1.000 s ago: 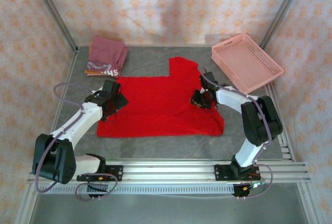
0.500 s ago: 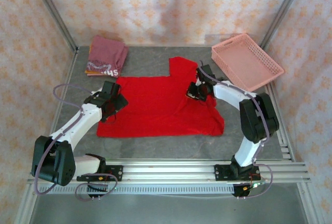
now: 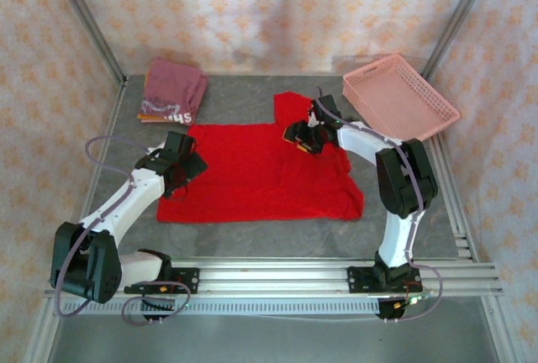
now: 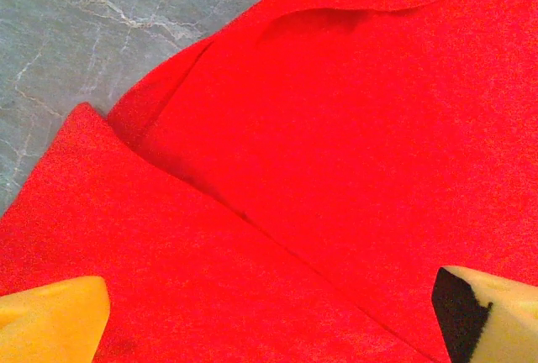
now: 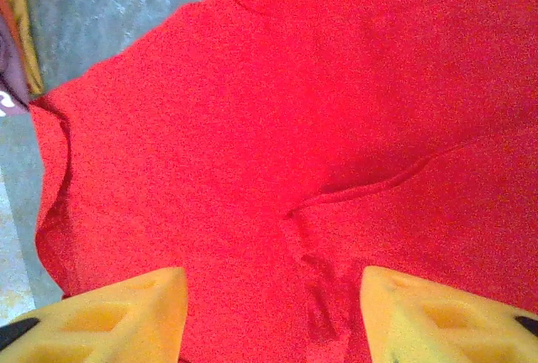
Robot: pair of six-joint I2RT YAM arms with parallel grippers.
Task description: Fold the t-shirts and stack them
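Bright red t-shirt (image 3: 261,174) lies flat and faintly creased mid-tabletop (image 3: 244,94), one sleeve pointing to the far side; left fingers (image 4: 50,317) and right fingers (image 5: 118,313) stand spread over it, pinching nothing.

Pink basket (image 3: 402,101) on a grey desk (image 3: 244,98), papered walls (image 3: 269,10) around.
The plastic lattice basket sat at the desk's far right corner, askew to the marbled top's edges. Pale floral walls stood behind and at both sides; aluminium rails (image 3: 277,272) ran along the near edge.
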